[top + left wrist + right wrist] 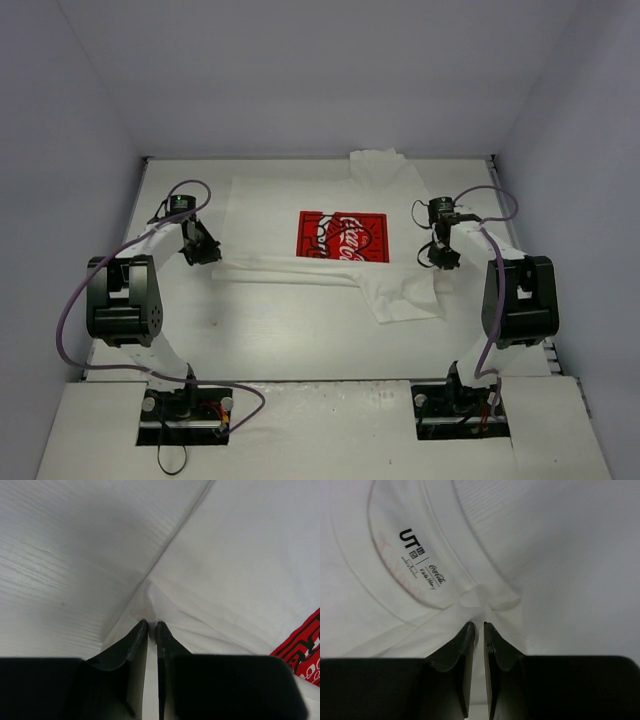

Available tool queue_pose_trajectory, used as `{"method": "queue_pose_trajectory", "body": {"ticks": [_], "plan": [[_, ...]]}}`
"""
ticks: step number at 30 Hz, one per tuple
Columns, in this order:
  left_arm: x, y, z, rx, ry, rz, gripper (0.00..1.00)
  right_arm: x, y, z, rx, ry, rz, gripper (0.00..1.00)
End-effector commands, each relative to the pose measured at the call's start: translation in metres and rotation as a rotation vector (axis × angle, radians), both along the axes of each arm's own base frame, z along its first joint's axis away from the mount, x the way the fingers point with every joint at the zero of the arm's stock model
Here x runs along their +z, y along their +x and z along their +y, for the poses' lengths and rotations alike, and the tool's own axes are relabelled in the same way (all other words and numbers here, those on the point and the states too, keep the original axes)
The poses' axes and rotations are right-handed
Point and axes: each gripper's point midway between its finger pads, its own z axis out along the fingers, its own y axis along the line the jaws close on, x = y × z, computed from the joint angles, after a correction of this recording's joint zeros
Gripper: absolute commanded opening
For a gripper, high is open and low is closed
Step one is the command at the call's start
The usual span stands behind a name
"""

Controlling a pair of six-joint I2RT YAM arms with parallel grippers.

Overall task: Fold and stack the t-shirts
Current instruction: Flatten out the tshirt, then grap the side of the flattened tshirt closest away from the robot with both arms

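The white t-shirt (275,215) lies sideways on the table, its red square chest print (344,236) facing up at the middle. Its near long edge is lifted and folded over towards the middle. My left gripper (206,256) is opening at the shirt's cloth at the left end of that edge; the left wrist view shows the cloth (150,611) at my gripper (152,625). My right gripper (446,258) is opening over the shirt at the collar end; the right wrist view shows my gripper (478,625) by the neck label (420,562).
A sleeve (385,165) sticks out at the far edge of the table, another (405,298) lies towards the near right. White walls stand close on three sides. The arm bases sit at the near edge.
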Motion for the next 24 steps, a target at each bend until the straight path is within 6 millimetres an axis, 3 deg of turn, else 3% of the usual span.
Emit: {"method": "queue_pose_trajectory", "body": {"ticks": [1, 2, 5, 7, 10, 12, 13, 15, 17, 19, 21, 24], "plan": [[0.043, 0.05, 0.023, 0.051, 0.079, -0.185, 0.15, 0.018, 0.012, -0.035, -0.042, -0.134, -0.022, 0.2], [0.048, 0.054, 0.023, 0.044, 0.078, -0.199, 0.2, 0.019, 0.015, -0.035, -0.041, -0.133, -0.027, 0.21], [0.07, 0.064, 0.019, 0.013, 0.067, -0.254, 0.38, 0.034, 0.025, -0.033, -0.026, -0.123, -0.071, 0.39], [0.092, 0.064, 0.018, -0.005, 0.073, -0.297, 0.45, 0.055, 0.031, -0.031, -0.007, -0.113, -0.127, 0.58], [0.125, 0.056, 0.009, -0.049, 0.077, -0.363, 0.46, 0.09, 0.03, -0.023, 0.046, -0.076, -0.223, 0.77], [0.146, 0.04, -0.001, -0.098, 0.09, -0.403, 0.46, 0.112, 0.022, -0.011, 0.096, -0.021, -0.295, 0.8], [0.149, 0.026, -0.019, -0.158, 0.09, -0.405, 0.46, 0.107, 0.012, -0.006, 0.12, 0.002, -0.286, 0.79], [0.139, 0.005, -0.039, -0.224, 0.079, -0.375, 0.46, 0.103, -0.007, 0.009, 0.155, 0.085, -0.304, 0.74], [0.125, -0.015, -0.046, -0.248, 0.066, -0.331, 0.46, 0.103, -0.021, 0.023, 0.165, 0.167, -0.326, 0.68], [0.117, -0.036, -0.055, -0.265, 0.042, -0.317, 0.46, 0.081, -0.044, 0.035, 0.144, 0.223, -0.284, 0.6], [0.089, -0.061, -0.066, -0.294, 0.028, -0.253, 0.46, 0.068, -0.064, 0.045, 0.121, 0.251, -0.269, 0.51], [0.081, -0.075, -0.092, -0.353, 0.012, -0.238, 0.46, 0.067, -0.068, 0.05, 0.102, 0.185, -0.253, 0.59]]}}
